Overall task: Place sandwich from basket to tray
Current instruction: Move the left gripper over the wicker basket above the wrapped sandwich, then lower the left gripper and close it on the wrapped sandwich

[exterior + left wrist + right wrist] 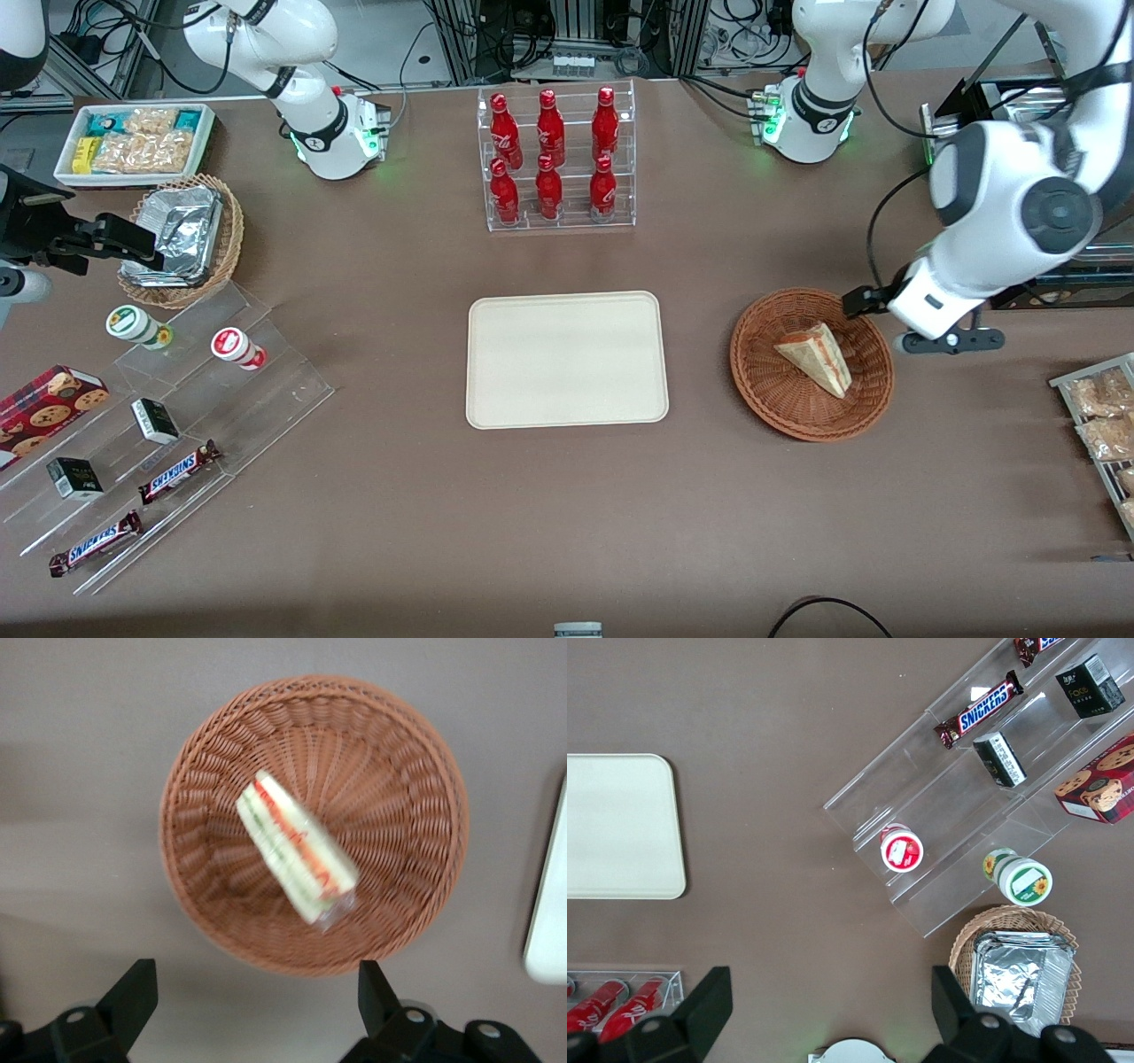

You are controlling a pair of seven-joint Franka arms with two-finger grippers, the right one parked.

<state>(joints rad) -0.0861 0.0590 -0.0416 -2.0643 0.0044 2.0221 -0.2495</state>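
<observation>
Sandwich (817,357): one clear-wrapped triangular wedge in round woven wicker basket (764,383), right of frame. One flat cream tray (567,359) at centre. End effector (257,997) spread wide, holding nothing, above basket rim.

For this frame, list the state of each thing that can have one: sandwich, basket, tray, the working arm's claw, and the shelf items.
Clear-wrapped triangular sandwich: lying in the basket, not gripped.
Round reddish-brown wicker basket: holds only the sandwich.
Flat cream rectangular tray: nothing on it.
Left arm's claw: open, hovering above the basket's edge, holding nothing.
Red bottles: six, upright in the clear rack.
Lighter wicker basket: holds crumpled foil containers.
</observation>
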